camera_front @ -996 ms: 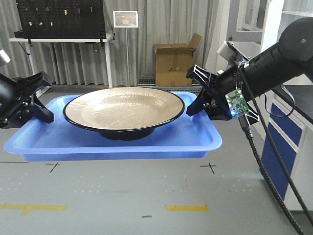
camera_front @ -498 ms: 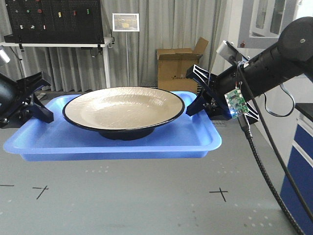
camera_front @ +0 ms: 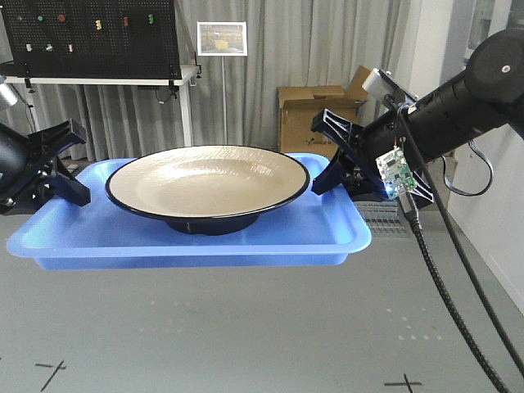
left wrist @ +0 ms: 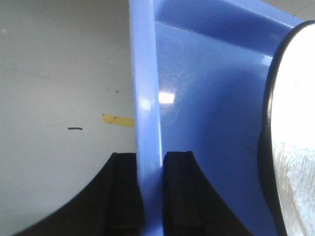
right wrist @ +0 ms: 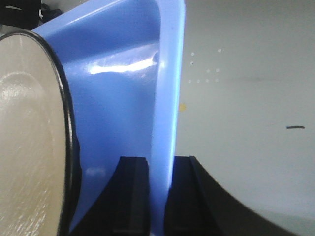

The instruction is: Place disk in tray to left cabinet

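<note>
The bright blue tray (camera_front: pixel 311 233) hangs level in the air above the grey floor, with the tan, black-rimmed disk (camera_front: pixel 209 180) resting in its middle. My left gripper (camera_front: pixel 75 168) is shut on the tray's left rim and my right gripper (camera_front: pixel 326 155) on its right rim. In the left wrist view the black fingers pinch the rim (left wrist: pixel 147 98) at the left gripper (left wrist: pixel 151 162), and the disk (left wrist: pixel 295 147) shows at the right edge. The right wrist view shows the right gripper (right wrist: pixel 161 167) clamped on the tray wall (right wrist: pixel 167 73), disk (right wrist: pixel 24 147) at left. The blue cabinet is out of view.
Behind the tray stand a black pegboard (camera_front: pixel 90 33) on a white table, a sign on a post (camera_front: pixel 221 38), an open cardboard box (camera_front: pixel 315 115) and grey curtains. A black cable (camera_front: pixel 442 270) hangs from the right arm. Black cross marks (camera_front: pixel 405 382) lie on the floor.
The background has slid to the right and the floor marks downward, and the white and blue furniture at right has left the view. Tray, disk and both grips look unchanged.
</note>
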{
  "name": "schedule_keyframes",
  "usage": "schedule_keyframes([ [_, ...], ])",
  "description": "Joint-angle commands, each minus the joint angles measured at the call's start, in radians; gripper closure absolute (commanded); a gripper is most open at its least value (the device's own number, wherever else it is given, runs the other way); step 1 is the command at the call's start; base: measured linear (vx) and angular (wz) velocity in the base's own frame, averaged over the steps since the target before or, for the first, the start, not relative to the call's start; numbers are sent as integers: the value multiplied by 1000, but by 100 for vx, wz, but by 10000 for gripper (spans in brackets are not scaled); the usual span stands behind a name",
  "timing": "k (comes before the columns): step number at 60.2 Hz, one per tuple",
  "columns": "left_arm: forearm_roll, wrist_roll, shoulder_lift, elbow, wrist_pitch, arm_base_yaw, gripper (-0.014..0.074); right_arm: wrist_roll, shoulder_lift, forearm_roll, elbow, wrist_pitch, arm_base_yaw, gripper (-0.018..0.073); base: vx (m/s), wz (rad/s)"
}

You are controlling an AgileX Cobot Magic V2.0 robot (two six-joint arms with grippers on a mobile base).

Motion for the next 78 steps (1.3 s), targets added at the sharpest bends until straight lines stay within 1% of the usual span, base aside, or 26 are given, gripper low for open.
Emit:
schedule_keyframes([
  [1,-106,-6,-51,-29,-43,-14,598,-16,-57,93,-33,-11,12,561,59,5],
  [78,-108,-6,-51,-29,-42,-14,598,-16,-57,93,-33,-13,12,561,59,-2],
])
